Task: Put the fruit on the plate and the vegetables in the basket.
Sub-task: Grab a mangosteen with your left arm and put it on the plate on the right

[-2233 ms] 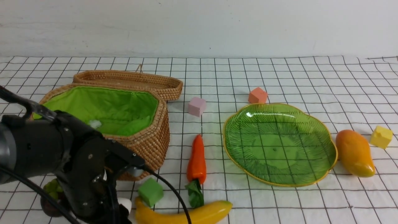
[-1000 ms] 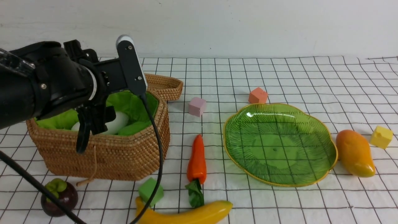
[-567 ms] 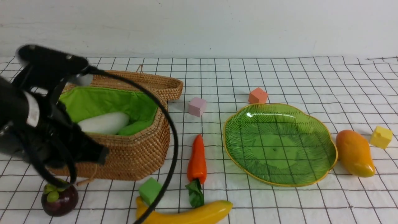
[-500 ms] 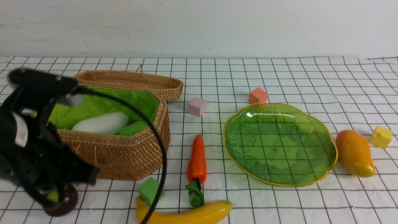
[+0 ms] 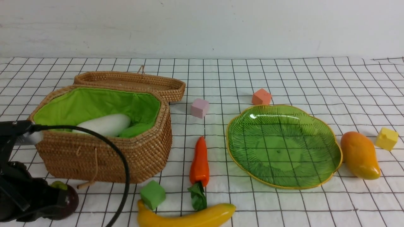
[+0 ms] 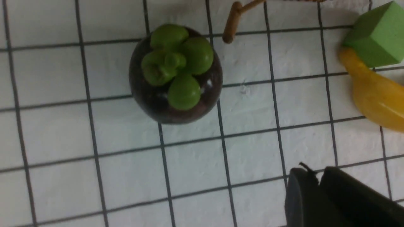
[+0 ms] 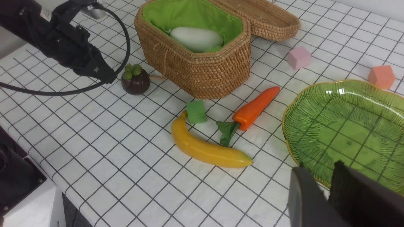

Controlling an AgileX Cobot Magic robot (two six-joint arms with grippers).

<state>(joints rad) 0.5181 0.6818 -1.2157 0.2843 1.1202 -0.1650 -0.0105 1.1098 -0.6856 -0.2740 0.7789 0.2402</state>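
No legible text, label, brand or number on anything in view.

One octagonal brown wicker basket (image 5: 139, 154) with green lining stands here, and one wavy-rimmed green glass plate (image 5: 284, 146). Fruit, I count three: a curved yellow banana (image 5: 189, 217) and a dark-purple mangosteen (image 7: 135, 81) just in front of the basket, an orange-yellow mango (image 5: 359, 155) well away from it. Vegetables, two for certain: an orange-red carrot (image 5: 199, 162) beside the basket and a smooth white vegetable (image 5: 105, 124) inside it. A light-green lump (image 5: 136, 129) beside that may be a third. Small foam blocks, four: a pink cube (image 5: 199, 107), an orange cube (image 5: 261, 96), a yellow cube (image 5: 387, 138), a green cube (image 5: 152, 194).
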